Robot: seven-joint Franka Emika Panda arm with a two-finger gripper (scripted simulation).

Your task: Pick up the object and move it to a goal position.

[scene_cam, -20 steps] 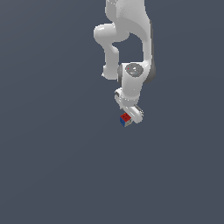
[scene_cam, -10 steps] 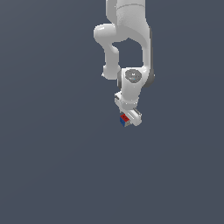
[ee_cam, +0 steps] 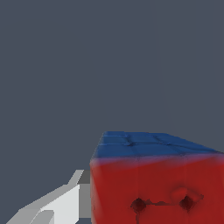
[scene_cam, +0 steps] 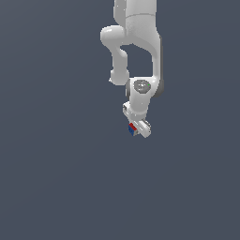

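Exterior view: the white Franka arm (scene_cam: 136, 51) hangs down from the upper edge, its white hand (scene_cam: 136, 127) at the lowest point, clenched on the cube with red, blue and white faces (scene_cam: 132, 128). The cube sits between the fingers on the side toward the exterior view's left, partly hidden by them. Around the hand there is only flat grey-blue ground — no desk edge, no goal marker, no other thing visible. Whether the cube is lifted or resting on a surface, cannot tell from here.

Wrist view: the cube (ee_cam: 157, 183) fills the near corner, red face toward the camera, blue face adjoining it. One white finger (ee_cam: 52, 205) lies just beside the red face, touching or nearly so; the other finger is out of sight.

Risk, as a judgement: the cube is large against the fingers, so a shallow or off-centre hold could let it twist or slip during a fast move. Room: open on every side of the hand, nothing to collide with; goal spot not shown.
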